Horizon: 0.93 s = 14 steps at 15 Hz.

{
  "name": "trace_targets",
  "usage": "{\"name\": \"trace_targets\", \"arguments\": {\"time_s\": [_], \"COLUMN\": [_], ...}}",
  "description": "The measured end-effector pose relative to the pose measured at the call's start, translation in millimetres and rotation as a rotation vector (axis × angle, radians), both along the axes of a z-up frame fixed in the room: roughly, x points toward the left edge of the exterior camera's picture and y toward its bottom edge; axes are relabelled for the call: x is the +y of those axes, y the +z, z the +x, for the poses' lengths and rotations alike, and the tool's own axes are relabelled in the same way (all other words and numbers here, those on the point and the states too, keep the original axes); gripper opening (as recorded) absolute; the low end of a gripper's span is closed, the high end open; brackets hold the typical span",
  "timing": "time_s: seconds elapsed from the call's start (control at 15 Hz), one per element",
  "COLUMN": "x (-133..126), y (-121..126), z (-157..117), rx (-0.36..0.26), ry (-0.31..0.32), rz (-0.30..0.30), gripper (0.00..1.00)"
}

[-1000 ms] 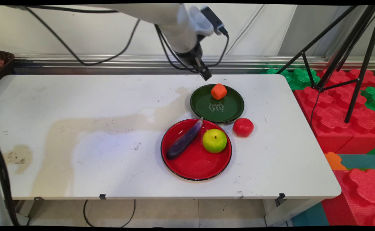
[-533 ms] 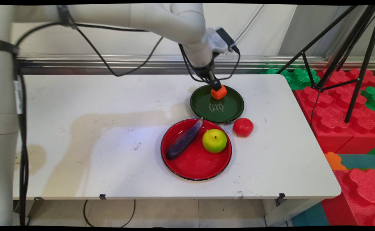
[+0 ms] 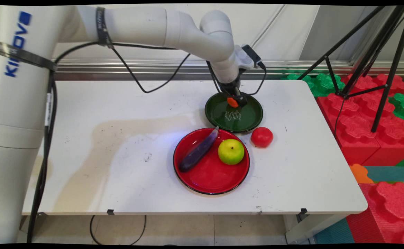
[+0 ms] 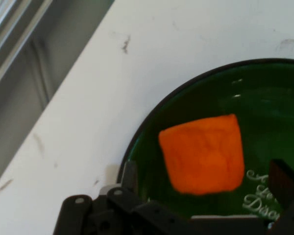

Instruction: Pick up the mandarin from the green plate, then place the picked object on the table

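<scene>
While the claw (image 3: pixel 236 102) straddles an orange block (image 4: pixel 203 154) on the green plate (image 3: pixel 219 117), upper centre, fingers spread, not yet pinching.

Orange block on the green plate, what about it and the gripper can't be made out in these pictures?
- Main view: the gripper covers most of the orange block.
- Hand view: the fingers flank the orange block apart from it; whether they touch lower down is hidden.
- Hand view: the white lettering on the green plate is cut off.
</scene>
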<state>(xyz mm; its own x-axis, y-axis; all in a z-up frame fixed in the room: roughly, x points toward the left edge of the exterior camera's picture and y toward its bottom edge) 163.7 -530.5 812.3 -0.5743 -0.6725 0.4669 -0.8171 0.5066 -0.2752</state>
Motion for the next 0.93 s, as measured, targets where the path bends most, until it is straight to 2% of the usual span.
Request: {"name": "trace_targets", "arguments": {"time_s": [0.47,0.53,0.93], "x": [-15.4,-15.6,-8.4], "y": [-25.0,-26.3,-22.5], "z": [-7.7,-7.4,-1.7], "rx": [0.023,0.026,0.022], "ry": [-0.002,0.002,0.027], "rz": [0.005,0.003,-0.035], "gripper": [1.0,0.0,0.0]}}
